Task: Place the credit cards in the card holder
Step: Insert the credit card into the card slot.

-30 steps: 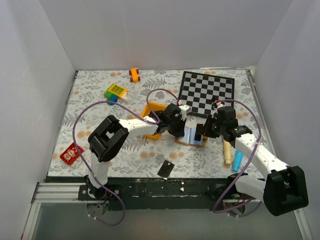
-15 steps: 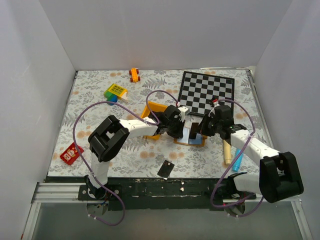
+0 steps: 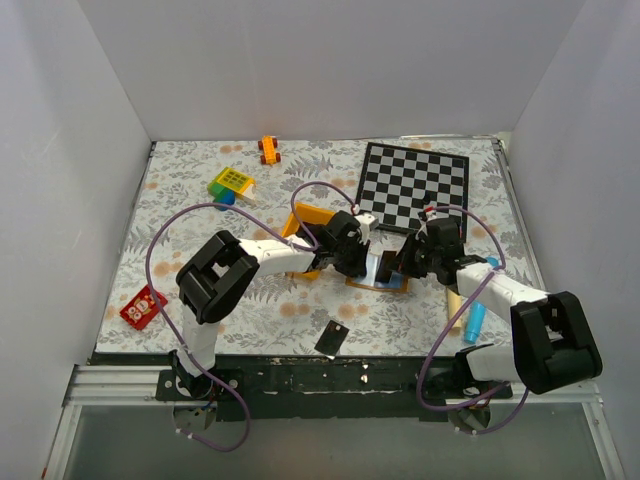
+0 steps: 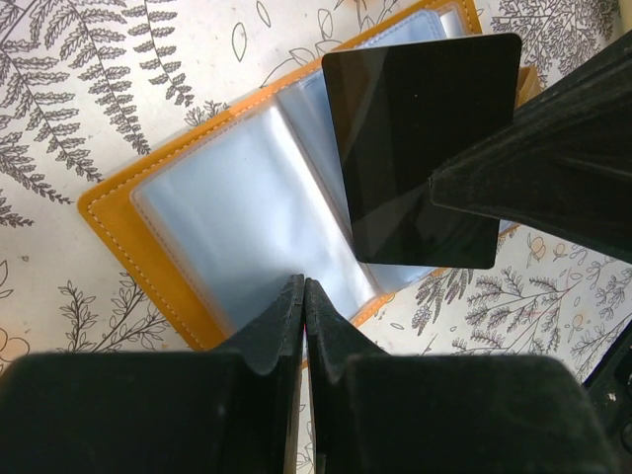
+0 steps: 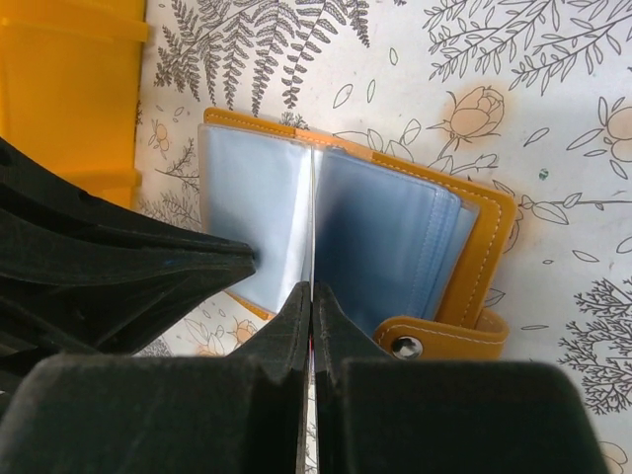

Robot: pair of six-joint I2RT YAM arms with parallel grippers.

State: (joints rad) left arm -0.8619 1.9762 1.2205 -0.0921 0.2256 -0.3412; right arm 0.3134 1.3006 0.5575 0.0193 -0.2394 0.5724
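Observation:
The card holder (image 3: 384,281) lies open on the floral table, tan leather with pale blue sleeves; it also shows in the left wrist view (image 4: 109,215) and the right wrist view (image 5: 486,229). My right gripper (image 3: 402,262) (image 5: 312,288) is shut on a black credit card (image 4: 420,128), held upright over the open sleeves and seen edge-on in the right wrist view (image 5: 312,212). My left gripper (image 3: 352,256) (image 4: 304,284) is shut, its tip down on the holder's left sleeve. A second black credit card (image 3: 331,337) lies near the table's front edge.
A yellow bin (image 3: 303,219) stands just behind the left gripper. A chequered board (image 3: 415,183) lies at the back right. A wooden peg (image 3: 455,303) and a blue marker (image 3: 474,322) lie at the right. A red block (image 3: 143,306), a yellow-green toy (image 3: 232,183) and an orange car (image 3: 269,150) are at the left.
My right gripper has moved left and down with the black card, staying over the holder's open sleeves. The left gripper has stayed on the holder.

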